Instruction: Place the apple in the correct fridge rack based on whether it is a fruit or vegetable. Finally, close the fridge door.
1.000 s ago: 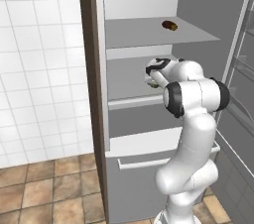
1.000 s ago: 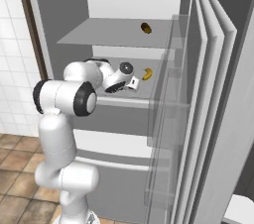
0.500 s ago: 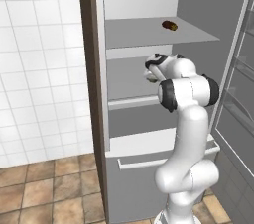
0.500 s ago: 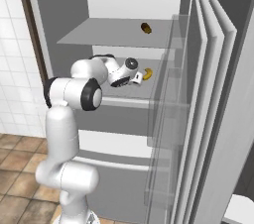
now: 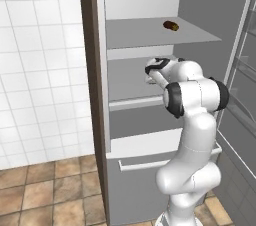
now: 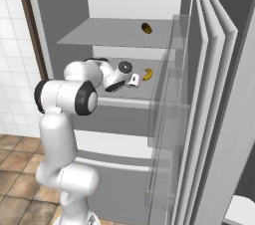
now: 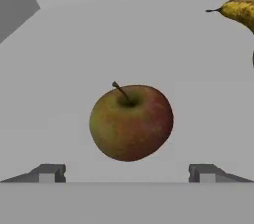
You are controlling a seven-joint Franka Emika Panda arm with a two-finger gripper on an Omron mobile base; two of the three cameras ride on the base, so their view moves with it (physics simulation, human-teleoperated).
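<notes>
In the hand view the apple, olive-green with a reddish-brown blush and a short stem, lies just ahead of my gripper. The fingers stand wide apart on either side of the apple and touch none of it. From the base views, the gripper reaches inside the fridge just above the fridge rack, the lower grey shelf. My hand hides the apple there. The fridge door stands wide open at the right.
A yellow banana lies on the same shelf, close to the right of the hand, and its tip shows in the hand view. A dark brown oblong item sits on the upper shelf. Below is a drawer front with a horizontal handle.
The hand has stayed over the lower shelf beside the banana, turning slightly. The elbow swayed a little sideways and came back.
</notes>
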